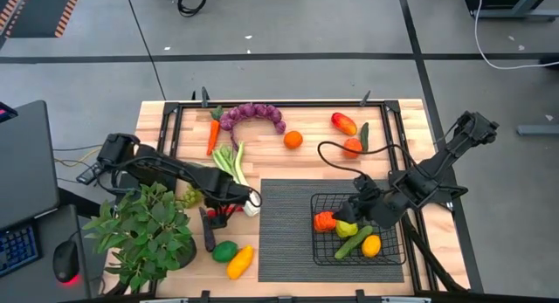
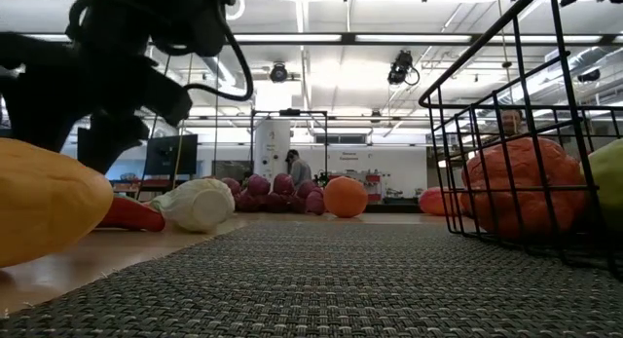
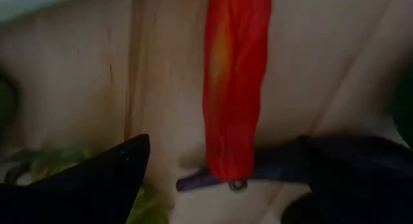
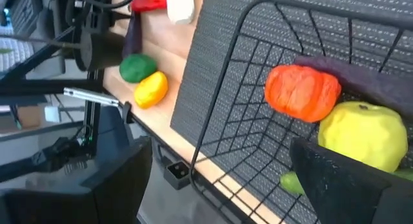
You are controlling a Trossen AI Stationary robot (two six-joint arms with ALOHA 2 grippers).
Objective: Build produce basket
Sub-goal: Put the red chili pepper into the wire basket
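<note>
The black wire basket [image 1: 323, 246] stands on the dark ribbed mat [image 1: 284, 229] and holds an orange pepper [image 4: 302, 91], a yellow-green apple [image 4: 361, 133] and other produce. My left gripper [image 1: 223, 214] points down, open, its fingers on either side of a red pepper [image 3: 235, 88] that lies on the wood beside the leek's white end [image 1: 251, 207]. I cannot tell whether the fingers touch the pepper. My right gripper [image 1: 358, 207] hangs open above the basket's far side, nothing between its fingers [image 4: 103, 185].
A potted plant [image 1: 144, 233] stands at the near left. An eggplant [image 1: 208, 235], a green fruit [image 1: 225, 251] and a yellow pepper [image 1: 240, 261] lie close to my left gripper. Red onions, a carrot [image 1: 212, 133], an orange [image 1: 293, 139] and peppers [image 1: 343, 122] lie along the far side.
</note>
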